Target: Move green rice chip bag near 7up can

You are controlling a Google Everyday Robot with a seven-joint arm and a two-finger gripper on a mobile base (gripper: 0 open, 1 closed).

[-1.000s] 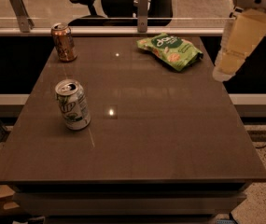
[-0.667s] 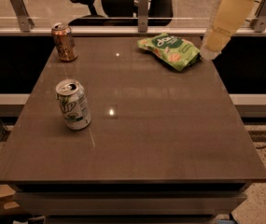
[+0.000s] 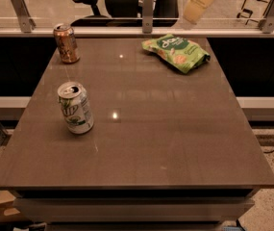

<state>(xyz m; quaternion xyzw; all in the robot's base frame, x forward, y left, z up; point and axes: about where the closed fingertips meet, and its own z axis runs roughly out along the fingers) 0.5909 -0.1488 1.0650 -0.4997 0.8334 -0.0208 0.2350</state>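
Upward and leftward the gripper [image 3: 200, 5] has swung since a second ago, from off the right edge of the table [image 3: 165, 143] to above its far edge, behind the green rice chip bag [image 3: 177, 53] (parted or closed, I cannot tell). Nothing is done yet: the bag lies untouched at far right, well apart from the 7up can [image 3: 75, 108] at left; grasp and carry remain

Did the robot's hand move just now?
Yes. The hand went up and left in the picture: it was right of the bag; now it hangs beyond the bag, above the rail.
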